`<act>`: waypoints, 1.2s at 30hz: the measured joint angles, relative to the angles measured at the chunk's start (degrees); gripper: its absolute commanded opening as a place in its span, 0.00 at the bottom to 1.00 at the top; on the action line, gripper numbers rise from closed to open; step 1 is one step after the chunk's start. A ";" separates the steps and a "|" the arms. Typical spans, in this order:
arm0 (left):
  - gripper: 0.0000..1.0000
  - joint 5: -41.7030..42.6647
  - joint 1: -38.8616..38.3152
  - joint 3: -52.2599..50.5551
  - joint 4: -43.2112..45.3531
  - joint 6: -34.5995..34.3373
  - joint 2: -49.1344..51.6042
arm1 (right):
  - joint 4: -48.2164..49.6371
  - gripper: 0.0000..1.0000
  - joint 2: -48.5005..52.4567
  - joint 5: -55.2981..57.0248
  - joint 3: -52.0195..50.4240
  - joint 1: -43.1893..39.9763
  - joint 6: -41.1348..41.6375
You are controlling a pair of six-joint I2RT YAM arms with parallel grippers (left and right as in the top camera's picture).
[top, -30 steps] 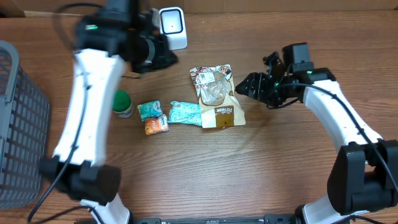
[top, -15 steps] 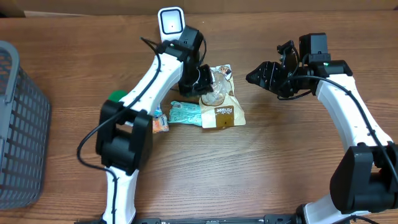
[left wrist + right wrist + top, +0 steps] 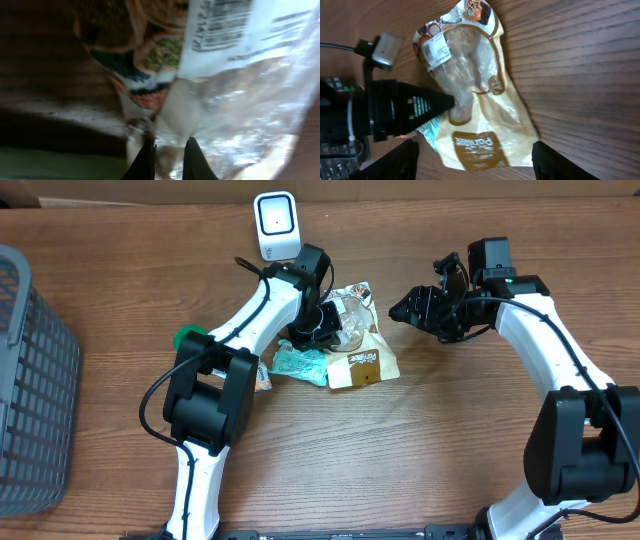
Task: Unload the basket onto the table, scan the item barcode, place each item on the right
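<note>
Snack pouch (image 3: 365, 365) with a clear window, pressed by closed left fingers (image 3: 196, 165)

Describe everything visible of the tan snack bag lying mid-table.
The snack bag is a crinkled tan pouch with a clear window. It has printed pictures and a white label at one end and a brown logo at the other. It lies flat on the wooden table, label side up, one edge against a teal packet. The left gripper, jaws closed, meets its clear window.
</note>
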 measured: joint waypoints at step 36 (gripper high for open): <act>0.04 5.16 0.00 -5.35 1.62 -1.70 -0.70 | 0.52 0.70 17.70 -12.76 0.52 2.47 -15.78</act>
